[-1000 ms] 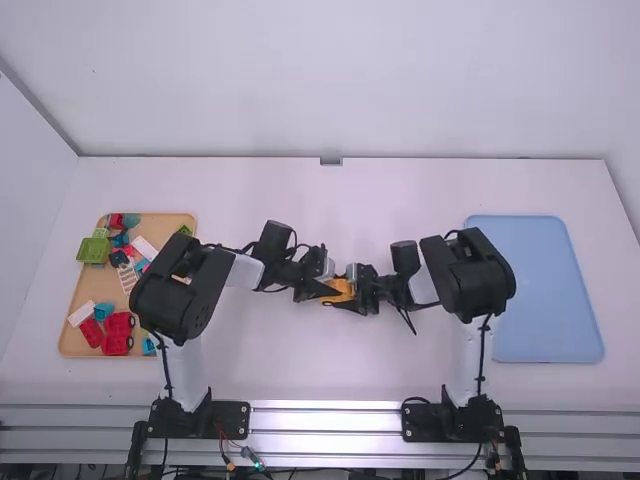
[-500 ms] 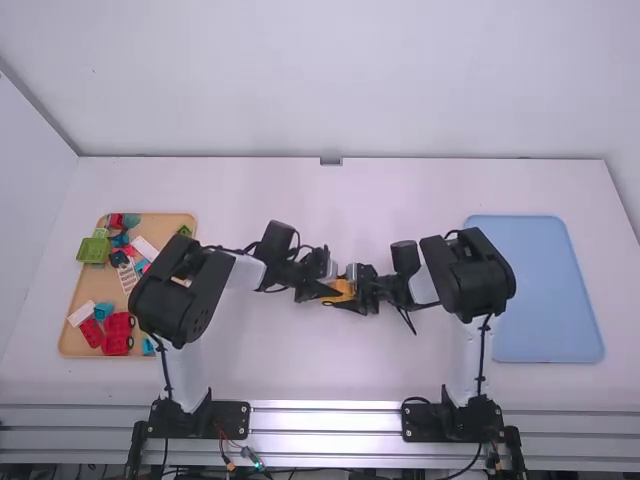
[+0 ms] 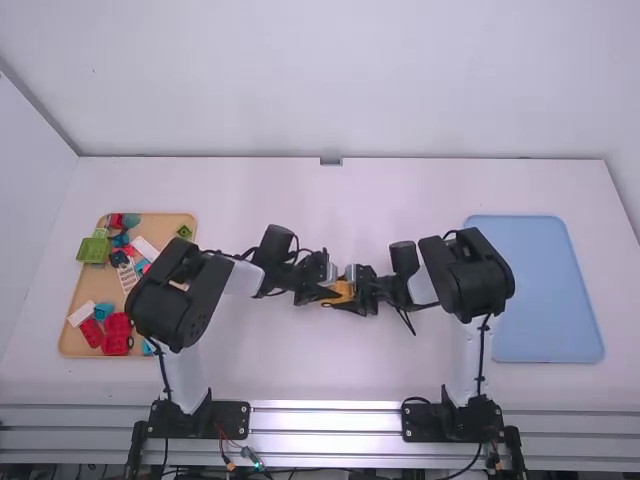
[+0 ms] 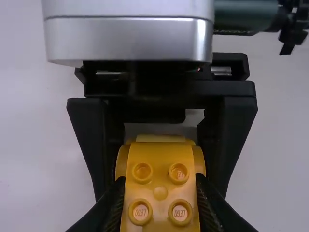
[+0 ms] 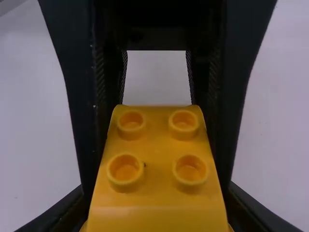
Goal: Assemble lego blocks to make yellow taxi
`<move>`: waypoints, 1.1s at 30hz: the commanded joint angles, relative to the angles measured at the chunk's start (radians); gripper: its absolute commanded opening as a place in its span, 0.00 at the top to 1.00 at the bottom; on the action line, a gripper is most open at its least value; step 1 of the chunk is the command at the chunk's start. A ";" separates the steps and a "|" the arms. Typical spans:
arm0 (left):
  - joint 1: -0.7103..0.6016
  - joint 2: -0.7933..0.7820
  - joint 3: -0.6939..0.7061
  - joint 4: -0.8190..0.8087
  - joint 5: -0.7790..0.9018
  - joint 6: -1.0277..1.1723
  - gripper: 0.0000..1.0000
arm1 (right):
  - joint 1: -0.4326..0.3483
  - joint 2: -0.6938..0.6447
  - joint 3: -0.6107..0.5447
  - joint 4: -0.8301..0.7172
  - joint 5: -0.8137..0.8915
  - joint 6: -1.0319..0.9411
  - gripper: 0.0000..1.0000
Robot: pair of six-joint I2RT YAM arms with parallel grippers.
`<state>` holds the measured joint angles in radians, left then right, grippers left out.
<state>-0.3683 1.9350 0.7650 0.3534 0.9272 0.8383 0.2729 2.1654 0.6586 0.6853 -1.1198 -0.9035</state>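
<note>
Left gripper [image 3: 328, 291] clamped on yellow block assembly [image 3: 341, 291]; right gripper [image 3: 354, 297] pinching it from the opposite side, so assembly sits between both. Tan tray [image 3: 160, 225] with loose blocks [image 3: 117, 338], well left of assembly. Blue tray [image 3: 545, 290], well right of assembly.
</note>
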 commanded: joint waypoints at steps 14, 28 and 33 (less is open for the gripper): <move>-0.024 0.066 -0.039 -0.065 -0.184 0.014 0.96 | 0.002 0.012 0.002 0.010 -0.006 0.017 0.54; -0.009 0.064 -0.007 -0.069 -0.178 -0.038 0.72 | 0.002 0.012 0.002 0.006 -0.006 0.017 0.53; -0.006 0.051 0.004 -0.090 -0.177 -0.039 0.68 | 0.002 0.012 0.002 0.007 -0.005 0.017 0.53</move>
<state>-0.3752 1.9354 0.7979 0.3008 0.9066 0.8478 0.2718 2.1654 0.6586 0.6891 -1.1156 -0.8989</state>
